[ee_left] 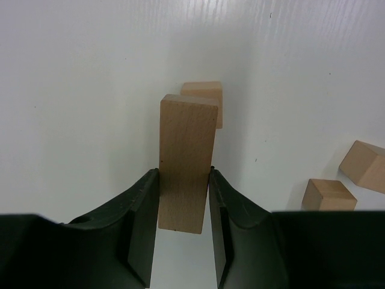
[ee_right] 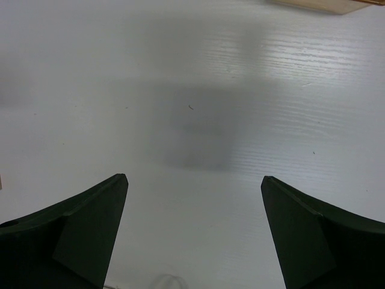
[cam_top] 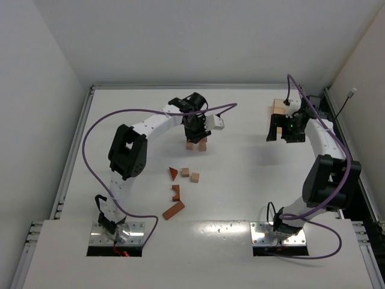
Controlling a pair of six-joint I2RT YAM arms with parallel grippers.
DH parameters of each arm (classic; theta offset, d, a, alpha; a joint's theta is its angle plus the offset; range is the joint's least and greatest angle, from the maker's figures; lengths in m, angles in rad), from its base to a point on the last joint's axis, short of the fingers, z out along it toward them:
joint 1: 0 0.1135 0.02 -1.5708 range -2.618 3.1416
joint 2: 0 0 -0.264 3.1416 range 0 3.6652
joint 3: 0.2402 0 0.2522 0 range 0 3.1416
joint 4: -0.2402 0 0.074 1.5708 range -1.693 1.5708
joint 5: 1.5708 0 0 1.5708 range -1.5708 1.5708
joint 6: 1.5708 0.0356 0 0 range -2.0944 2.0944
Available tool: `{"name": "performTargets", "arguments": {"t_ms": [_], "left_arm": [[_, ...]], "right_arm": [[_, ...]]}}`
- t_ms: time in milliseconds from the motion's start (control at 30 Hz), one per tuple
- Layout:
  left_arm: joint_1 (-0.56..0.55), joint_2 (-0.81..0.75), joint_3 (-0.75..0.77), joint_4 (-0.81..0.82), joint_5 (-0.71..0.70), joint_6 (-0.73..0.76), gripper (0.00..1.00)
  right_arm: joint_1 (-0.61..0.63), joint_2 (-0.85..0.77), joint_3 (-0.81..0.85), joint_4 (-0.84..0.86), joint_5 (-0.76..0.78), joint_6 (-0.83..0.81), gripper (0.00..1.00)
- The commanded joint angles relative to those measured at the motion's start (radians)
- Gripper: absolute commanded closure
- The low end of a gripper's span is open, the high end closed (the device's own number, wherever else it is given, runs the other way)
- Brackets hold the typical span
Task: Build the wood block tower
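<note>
Nearest you, the loose blocks point(cam_top: 176, 192) lie scattered on the worktop point(cam_top: 252, 186): a reddish bar point(cam_top: 173, 210), a triangle point(cam_top: 173, 173) and two tan cubes point(cam_top: 195, 177). They look light, stiff and smooth, so pinch flat opposite faces. On the triangle I'd keep off the slopes. Farther out, your left pincer point(ee_left: 183, 177) is clamped on the sides of a long tan block point(ee_left: 187, 138), held level over two standing tan blocks point(ee_left: 203, 99), where the tower begins. Standing blocks that narrow should tip easily. Farthest right, your right pincer point(ee_right: 194, 180) hangs wide open, holding nothing, near a tan wooden block.
</note>
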Motion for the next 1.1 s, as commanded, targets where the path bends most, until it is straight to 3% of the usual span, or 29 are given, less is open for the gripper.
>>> {"name": "performTargets", "arguments": {"t_ms": [0, 167, 1067], "left_arm": [[0.004, -0.022, -0.006, -0.001, 0.014, 0.012, 0.98], [0.004, -0.013, -0.006, -0.001, 0.014, 0.021, 0.96], [0.004, 0.033, -0.033, 0.019, 0.014, 0.058, 0.87]], "right_arm": [[-0.007, -0.026, 0.010, 0.023, -0.003, 0.003, 0.09], [-0.007, -0.026, 0.010, 0.023, 0.006, 0.003, 0.01], [-0.007, 0.001, 0.010, 0.023, 0.006, 0.003, 0.01]]}}
